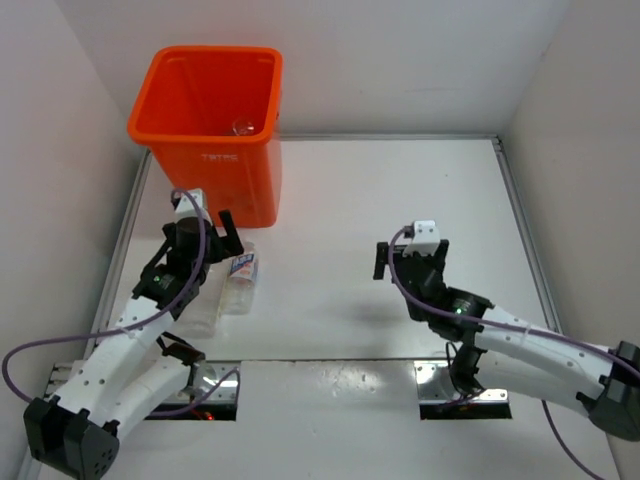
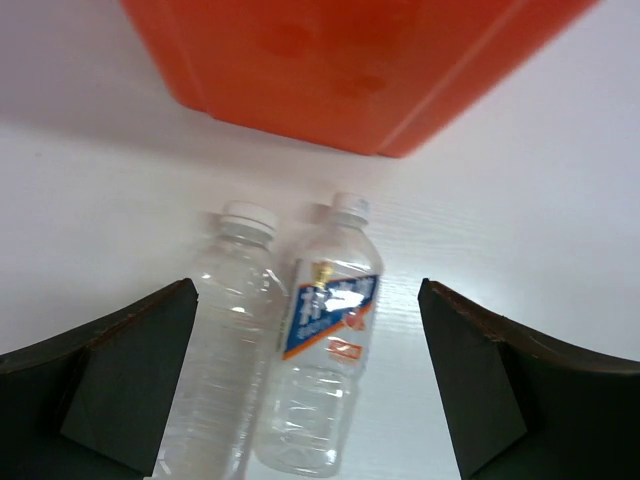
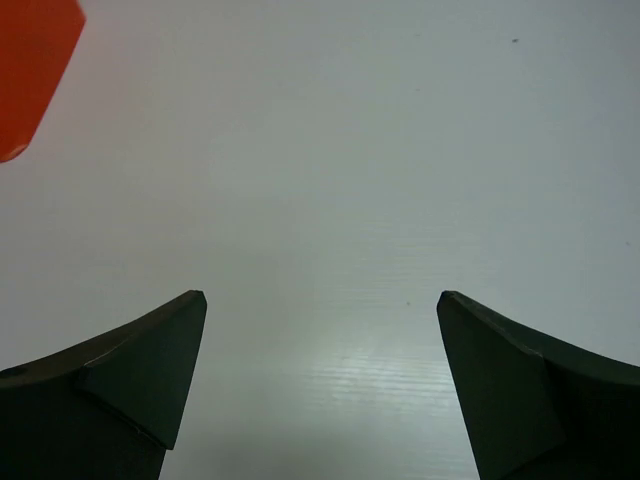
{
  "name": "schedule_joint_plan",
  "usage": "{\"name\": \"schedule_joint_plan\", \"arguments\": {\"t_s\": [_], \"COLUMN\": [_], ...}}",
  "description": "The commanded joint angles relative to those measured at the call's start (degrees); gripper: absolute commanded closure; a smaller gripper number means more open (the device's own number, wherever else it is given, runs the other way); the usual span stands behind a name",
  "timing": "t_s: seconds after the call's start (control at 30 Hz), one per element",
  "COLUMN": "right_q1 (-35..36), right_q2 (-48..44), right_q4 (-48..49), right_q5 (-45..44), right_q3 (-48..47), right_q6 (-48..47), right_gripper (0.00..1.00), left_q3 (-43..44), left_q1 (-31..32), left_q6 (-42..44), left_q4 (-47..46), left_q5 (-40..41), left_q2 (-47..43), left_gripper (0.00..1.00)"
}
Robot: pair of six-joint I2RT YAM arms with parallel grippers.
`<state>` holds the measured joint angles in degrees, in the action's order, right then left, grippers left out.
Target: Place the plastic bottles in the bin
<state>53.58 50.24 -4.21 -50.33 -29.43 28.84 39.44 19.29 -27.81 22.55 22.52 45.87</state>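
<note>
Top view: your left gripper (image 1: 198, 235) hovers, jaws spread wide, over the labelled bottle (image 1: 241, 272) and plain bottle (image 1: 207, 305), both lying just in front of the bin (image 1: 205, 95). One clear bottle (image 1: 242, 127) already shows inside. Your right gripper (image 1: 410, 256) is spread too, holding nothing, over bare table (image 1: 350, 200).

Left wrist: both bottles lie side by side, caps toward the bin, between your fingers. This looks like the pickup step; you'll probably need to descend and close on just one.

Right wrist: only table and a bin corner.

A bottle (image 2: 325, 350) lies just right of another bottle (image 2: 225, 340), both before the bin (image 2: 350, 70).
</note>
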Motion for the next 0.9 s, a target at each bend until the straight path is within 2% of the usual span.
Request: {"name": "schedule_joint_plan", "arguments": {"t_s": [0.0, 0.23, 0.3, 0.5, 0.7, 0.87], "right_q1": [2.7, 3.2, 3.7, 6.1, 6.1, 6.1], "right_q2": [-6.3, -5.2, -3.7, 0.9, -0.6, -1.9], "right_q4": [-1.5, -0.4, -3.8, -5.7, -5.7, -5.7], "right_q5": [-11.7, -18.7, -20.8, -24.4, -24.4, -24.4], "right_q3": [2.6, 8.0, 7.1, 5.2, 5.8, 6.3], "right_q6": [3.0, 4.5, 7.1, 9.3, 9.9, 9.9], "right_gripper": [0.0, 0.0, 0.0, 0.0, 0.0, 0.0], "left_q3": [-0.4, -0.9, -0.9, 0.9, 3.4, 4.1], "left_q1": [2.8, 7.0, 7.8, 8.3, 8.3, 7.8], "left_q6": [-2.5, -3.7, -4.3, -4.8, -4.8, -5.5], "left_q4": [-2.6, -2.1, -2.1, -0.8, -1.4, -2.5], "left_q5": [-4.6, -4.3, -4.9, -4.3, -3.7, -2.6], "left_q2": [1.2, 7.9, 10.0, 18.2, 26.4, 29.6], "left_gripper": [0.0, 0.0, 0.0, 0.0, 0.0, 0.0]}}
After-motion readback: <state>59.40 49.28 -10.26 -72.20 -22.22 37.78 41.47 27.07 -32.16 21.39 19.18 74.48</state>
